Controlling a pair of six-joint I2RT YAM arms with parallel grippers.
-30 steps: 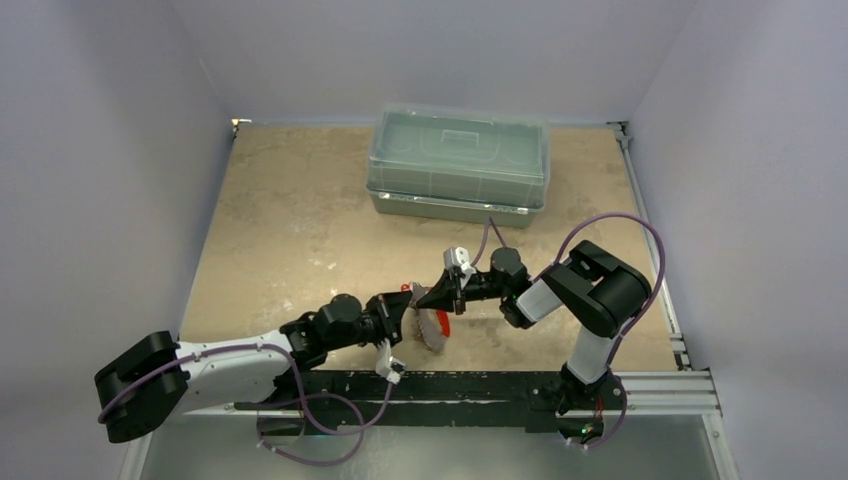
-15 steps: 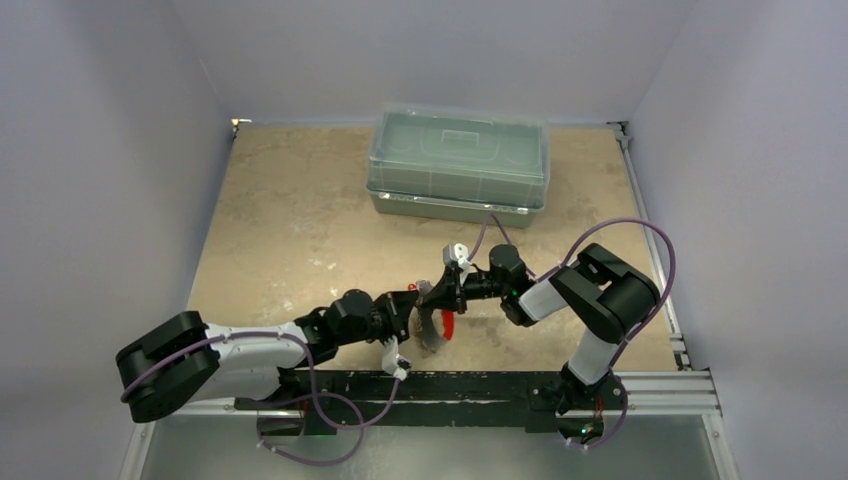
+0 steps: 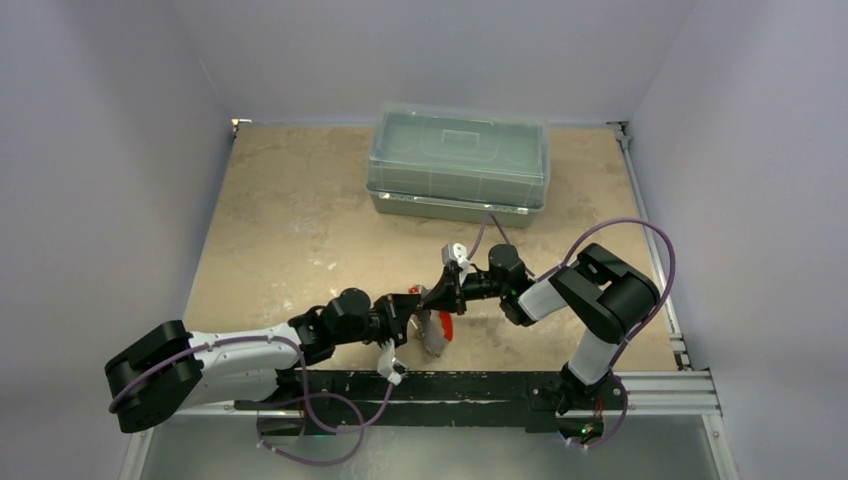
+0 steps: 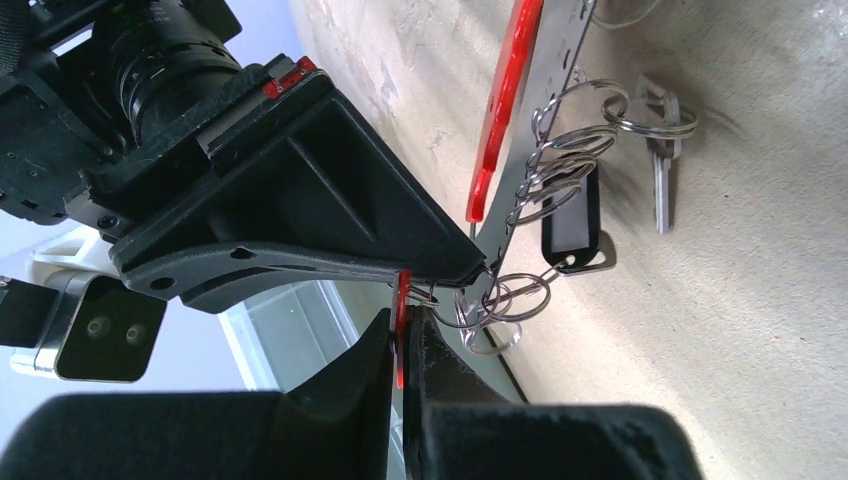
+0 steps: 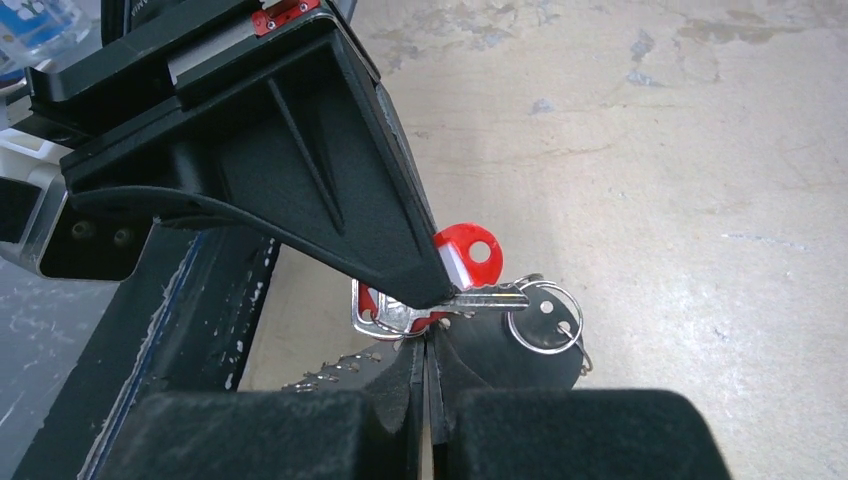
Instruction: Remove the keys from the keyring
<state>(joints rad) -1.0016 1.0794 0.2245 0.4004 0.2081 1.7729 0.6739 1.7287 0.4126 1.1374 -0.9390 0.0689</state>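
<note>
The keyring (image 4: 548, 90) hangs pinched in the right jaws, the left jaws alongside pinching its red-headed key (image 5: 468, 248).

Left tool (image 4: 402, 345), right tool (image 5: 428, 365): clamped.

My two arms match. The left arm (image 3: 235, 358) and the right arm (image 3: 540, 296) each carry a white link between chunky black joint housings. A thin purple cable (image 3: 310, 425) trails from each one. Each wrist bears a small pale camera block (image 3: 457, 252). My left gripper (image 4: 402, 325) and right gripper (image 5: 428, 350) are matt black, with wedge-shaped, ribbed fingers (image 5: 330, 180) and a red strip (image 5: 283, 14) dotted with tiny screws.
</note>
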